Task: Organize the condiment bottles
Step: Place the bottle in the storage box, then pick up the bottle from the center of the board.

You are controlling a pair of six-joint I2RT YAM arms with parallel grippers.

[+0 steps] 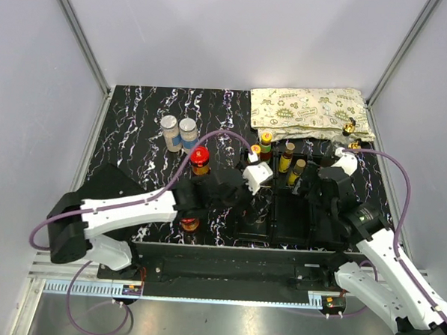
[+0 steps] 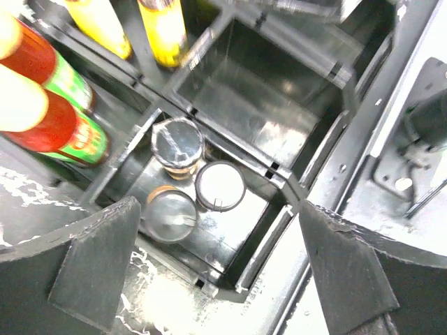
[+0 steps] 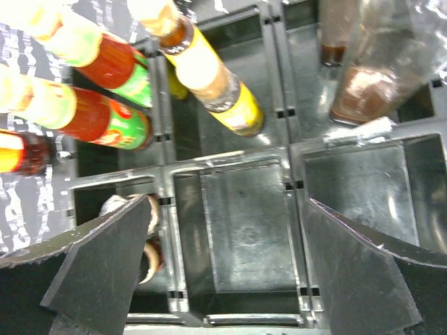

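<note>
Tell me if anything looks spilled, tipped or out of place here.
Nothing looks spilled or broken. Two grey-lidded shakers and a red-lidded dark jar stand on the black marbled table, outside the black compartment tray.

My left arm [image 1: 124, 207] is a white-shelled link set between bulky black joint housings. My right arm [image 1: 386, 277] has the same white shells and black joints. A thin purple cable [image 1: 218, 135] runs from the left arm's base end to the white block [image 1: 258, 174] at its wrist, and a second purple cable [image 1: 400, 180] runs along the right arm. My left tool [image 2: 218, 209] has two broad, wedge-shaped fingers [image 2: 98, 269] in matte black, with edges that are slightly rough and pale. My right tool [image 3: 227, 202] has the same dark wedges, flat-sided and faceted.
</note>
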